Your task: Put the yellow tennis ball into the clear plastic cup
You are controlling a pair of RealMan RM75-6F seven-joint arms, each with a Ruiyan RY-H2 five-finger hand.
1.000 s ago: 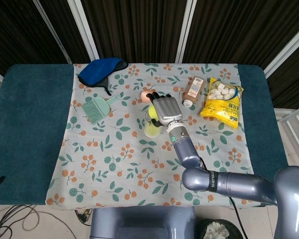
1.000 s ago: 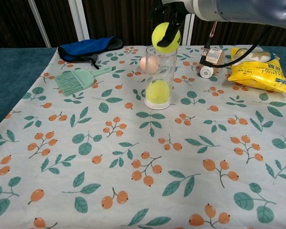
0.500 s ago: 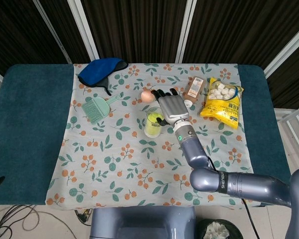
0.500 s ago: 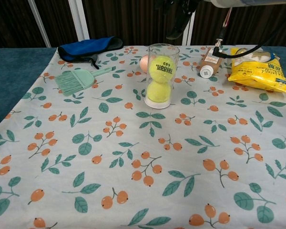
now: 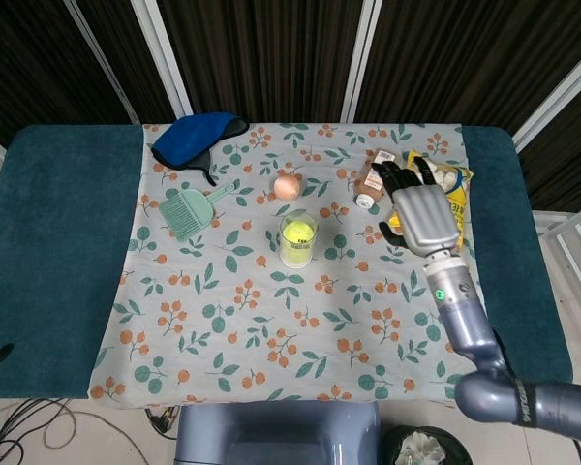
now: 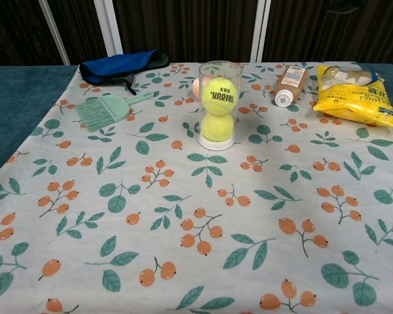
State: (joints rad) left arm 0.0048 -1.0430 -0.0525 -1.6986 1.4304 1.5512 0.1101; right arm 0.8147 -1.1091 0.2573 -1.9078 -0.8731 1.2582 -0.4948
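The clear plastic cup (image 6: 221, 103) (image 5: 298, 238) stands upright in the middle of the floral cloth. Two yellow tennis balls are stacked inside it: the upper ball (image 6: 221, 95) shows black lettering, and the lower ball (image 6: 217, 125) rests on the cup's bottom. My right hand (image 5: 424, 211) is open with fingers spread, raised over the right part of the table above the snack bag, well right of the cup. It holds nothing. In the chest view the hand is out of frame. My left hand's fingertips show at the left edge of the head view.
A blue eye mask (image 5: 198, 132) lies at the back left, with a green brush (image 5: 191, 209) in front of it. A pinkish egg (image 5: 287, 185) sits just behind the cup. A brown bottle (image 6: 289, 82) and a yellow snack bag (image 6: 352, 93) lie at the right.
My right hand let the tennis ball drop into the cup onto the other ball, then drew away to the right, out of the chest view.
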